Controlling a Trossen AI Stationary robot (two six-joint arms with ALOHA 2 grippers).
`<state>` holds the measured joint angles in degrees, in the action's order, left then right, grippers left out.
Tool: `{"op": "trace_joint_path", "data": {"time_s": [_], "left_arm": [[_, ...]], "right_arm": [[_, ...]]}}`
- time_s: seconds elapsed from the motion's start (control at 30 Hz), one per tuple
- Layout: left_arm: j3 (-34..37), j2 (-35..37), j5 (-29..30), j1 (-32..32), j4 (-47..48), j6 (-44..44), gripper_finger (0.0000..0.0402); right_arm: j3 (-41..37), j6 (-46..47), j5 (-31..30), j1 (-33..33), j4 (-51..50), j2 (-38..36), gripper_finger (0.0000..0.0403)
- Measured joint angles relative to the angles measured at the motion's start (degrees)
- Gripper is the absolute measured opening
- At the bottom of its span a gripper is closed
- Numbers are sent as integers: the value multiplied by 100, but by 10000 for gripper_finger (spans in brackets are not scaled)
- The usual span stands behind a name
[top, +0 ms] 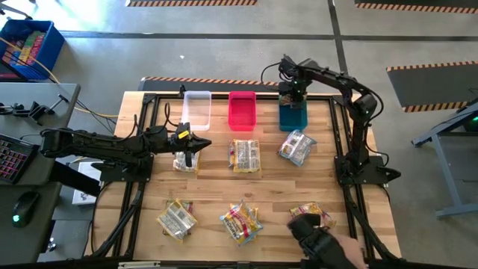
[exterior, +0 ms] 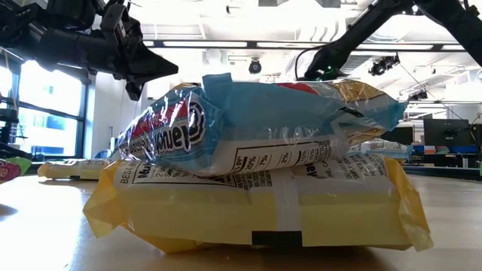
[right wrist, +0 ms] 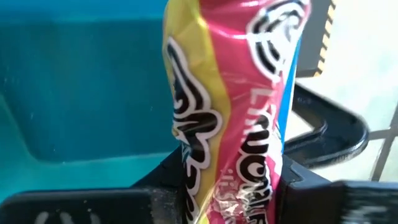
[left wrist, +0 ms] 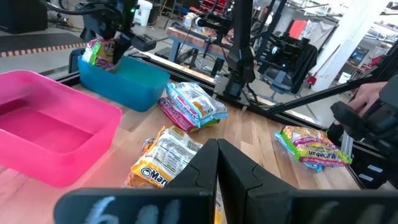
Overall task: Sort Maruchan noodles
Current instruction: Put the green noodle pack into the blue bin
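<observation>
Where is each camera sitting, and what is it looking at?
High view: above, looking straight down at the table, bins, both arms.
Low view: at table-top height, facing stacked noodle packets; arms overhead.
Left wrist view: on the left arm, past its shut left gripper toward the pink bin.
Right wrist view: on the right arm, right gripper holding a pink packet over the teal bin.
Shared: both wrist views show the teal bin.
</observation>
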<state>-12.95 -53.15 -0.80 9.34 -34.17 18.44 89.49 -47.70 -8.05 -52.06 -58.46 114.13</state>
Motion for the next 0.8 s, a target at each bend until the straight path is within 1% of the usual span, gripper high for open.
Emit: {"op": "trace_joint_path", "data": {"time_s": [0.23,0.43,0.53,0.67,0.8], "left_arm": [[0,0,0,1,0,0,0],[0,0,0,0,2,0,0],[0,0,0,0,4,0,0],[0,0,0,0,4,0,0],[0,0,0,0,7,0,0]], "right_arm": [[0,97,7,76,300,11,150],[0,277,-96,82,345,11,186],[0,334,-121,82,285,11,191],[0,659,-141,61,148,11,190],[0,979,99,-18,61,11,176]]}}
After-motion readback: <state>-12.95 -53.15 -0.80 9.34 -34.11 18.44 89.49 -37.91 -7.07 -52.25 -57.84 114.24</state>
